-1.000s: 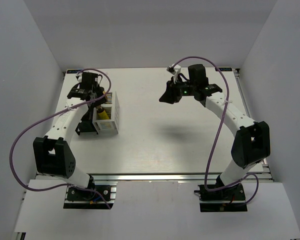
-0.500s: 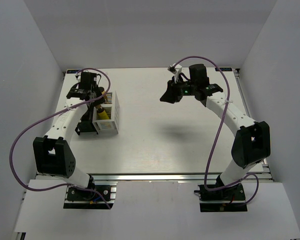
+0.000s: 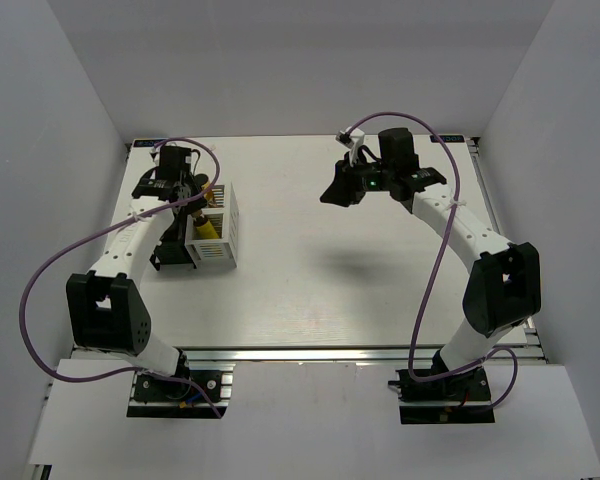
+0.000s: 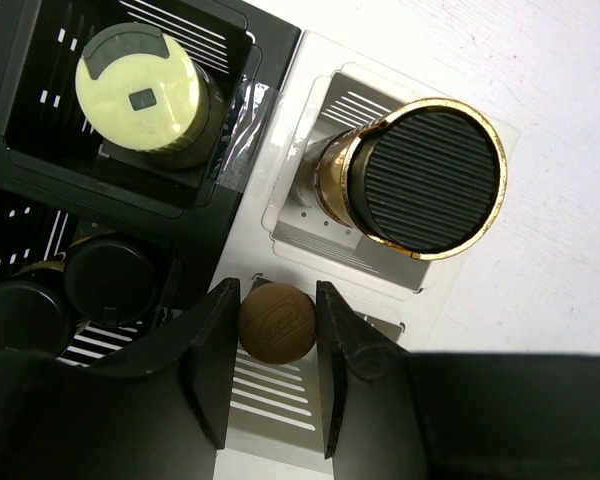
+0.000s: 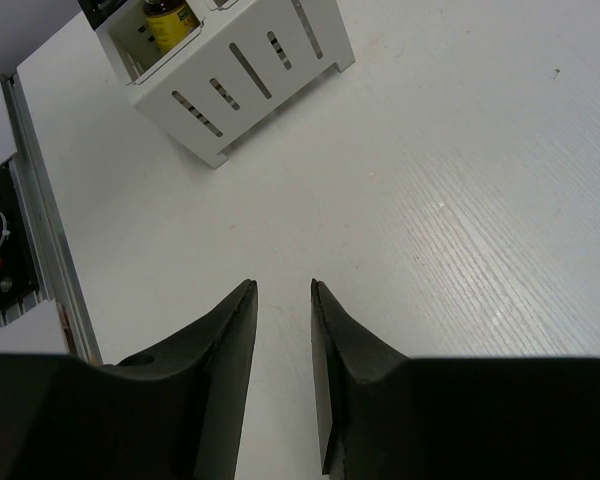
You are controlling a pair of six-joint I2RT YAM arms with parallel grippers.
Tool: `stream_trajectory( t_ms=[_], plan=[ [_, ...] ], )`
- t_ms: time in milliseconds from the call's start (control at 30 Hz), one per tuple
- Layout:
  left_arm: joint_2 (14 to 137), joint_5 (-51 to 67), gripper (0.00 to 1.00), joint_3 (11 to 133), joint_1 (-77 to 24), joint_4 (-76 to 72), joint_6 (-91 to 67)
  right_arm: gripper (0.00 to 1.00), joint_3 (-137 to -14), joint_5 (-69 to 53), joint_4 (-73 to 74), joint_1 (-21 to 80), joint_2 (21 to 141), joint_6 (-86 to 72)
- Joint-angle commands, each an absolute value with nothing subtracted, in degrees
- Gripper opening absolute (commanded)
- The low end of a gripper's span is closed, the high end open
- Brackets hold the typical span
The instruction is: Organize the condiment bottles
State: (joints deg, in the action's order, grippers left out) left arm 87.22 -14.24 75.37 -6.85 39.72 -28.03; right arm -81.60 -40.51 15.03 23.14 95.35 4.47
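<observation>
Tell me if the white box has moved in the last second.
No. The white box sits in the same spot beside the black stand.

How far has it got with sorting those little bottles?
It looks nearly finished. Two dark-capped bottles stand in the black stand, and the amber bottle sits in the white box. In hand: the left gripper brackets the yellow bottle at its tan cap; a firm grip is unclear. The right gripper hangs open, empty. Probably only that bottle is left.
</observation>
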Motion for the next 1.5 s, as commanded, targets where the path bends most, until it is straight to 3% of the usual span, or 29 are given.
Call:
stream_trajectory(
  t_ms=[0, 367, 900, 1167, 1267, 1467],
  plan=[
    [84.2, -12.1, 0.33, 75.3, -6.5, 37.7, -27.3, 0.34, -81.4, -41.0, 13.7, 22.6, 93.5, 4.0],
    [73.6, -5.9, 0.3, 66.3, -6.6, 33.8, -25.4, 0.34, -81.6, -41.8, 13.8, 22.5, 94.6, 4.2],
    [71.4, -0.4, 0.59, 62.0, -6.5, 30.7, -23.2, 0.33, -81.4, -41.7, 14.2, 22.5, 94.6, 4.7],
    [71.5, -0.1, 0.66, 63.4, -6.6, 31.4, -22.9, 0.34, -81.4, -41.7, 14.2, 22.5, 94.5, 5.1],
    [70.4, -0.4, 0.71, 65.0, -6.5, 32.3, -22.5, 0.37, -81.7, -42.1, 14.5, 22.5, 94.6, 5.7],
    [67.4, 2.4, 0.84, 69.2, -6.6, 33.7, -20.7, 0.54, -82.1, -41.7, 15.2, 22.4, 94.6, 6.5]
  ],
)
